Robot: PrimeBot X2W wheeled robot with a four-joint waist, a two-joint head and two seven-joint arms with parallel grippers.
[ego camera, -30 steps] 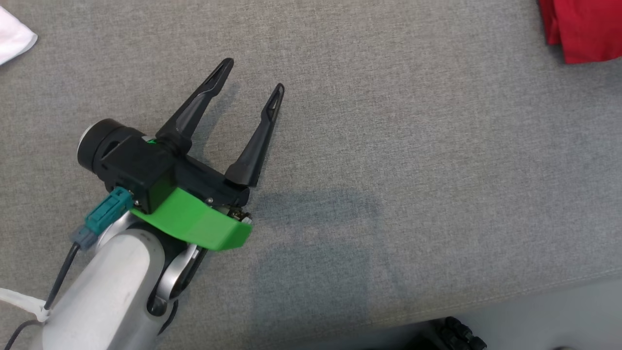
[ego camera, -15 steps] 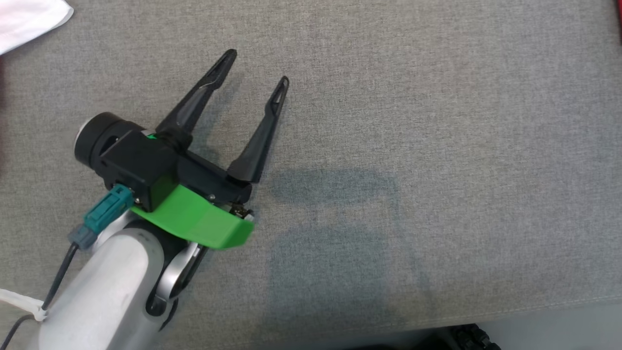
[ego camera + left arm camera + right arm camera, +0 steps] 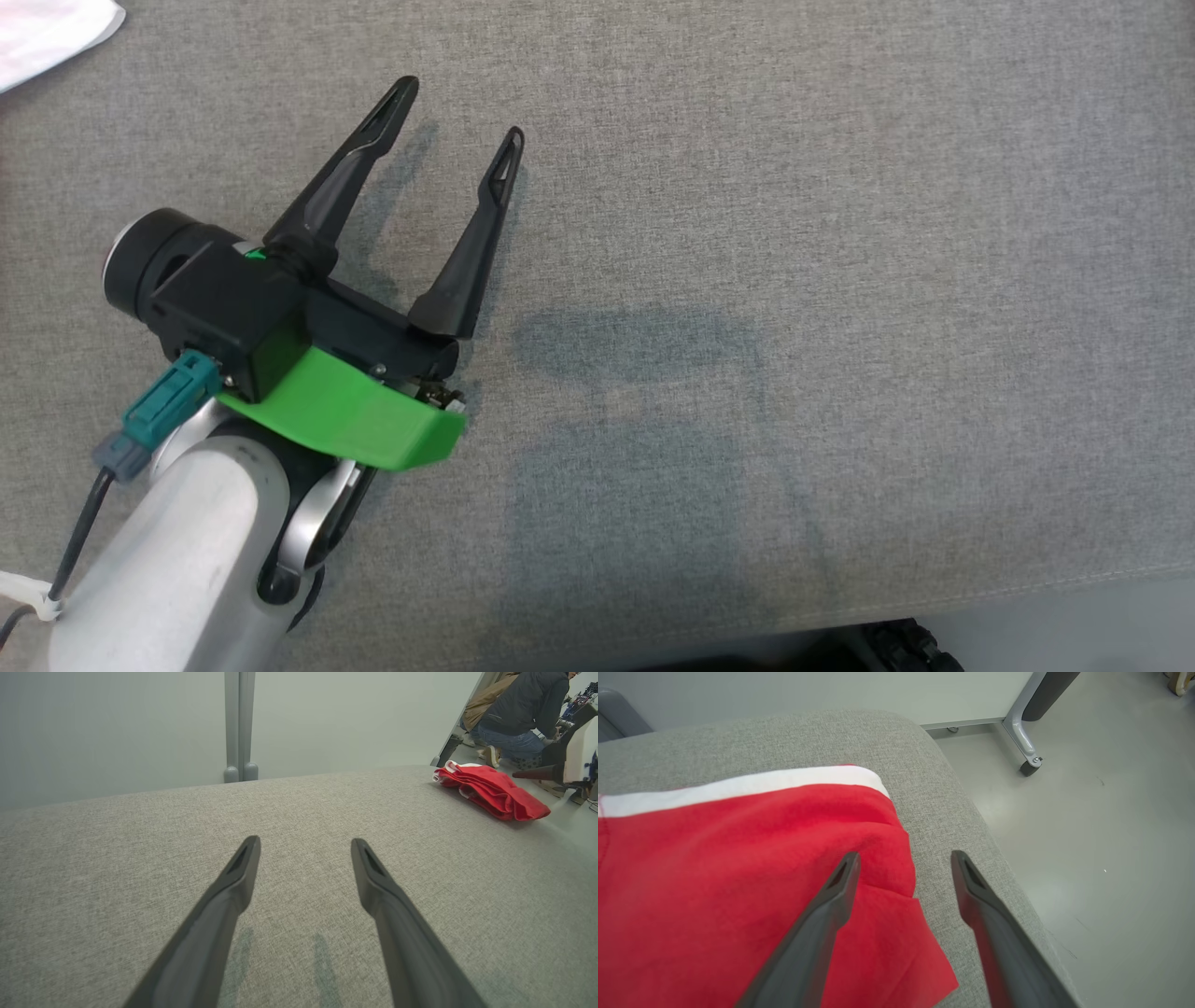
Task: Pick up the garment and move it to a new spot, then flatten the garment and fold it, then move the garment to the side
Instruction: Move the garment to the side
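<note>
The garment (image 3: 490, 791) is a red cloth with a white band, folded and lying near the far right corner of the grey fabric table. In the right wrist view the garment (image 3: 719, 882) lies flat under my right gripper (image 3: 903, 861), whose fingers stand open above its right edge with nothing between them. My left gripper (image 3: 457, 110) hovers open over bare table at the left of the head view. In the left wrist view my left gripper (image 3: 306, 844) points across the table, empty, with a tip of the right gripper showing beyond the garment.
The white part of a second red-and-white garment lies at the table's far left corner. The table's rounded edge (image 3: 971, 812) drops to a grey floor beside the garment. A person (image 3: 518, 714) crouches beyond the table. A wheeled frame leg (image 3: 1024, 746) stands on the floor.
The head view has shifted, so the red garment left its upper right corner. The left arm has kept its open pose.
</note>
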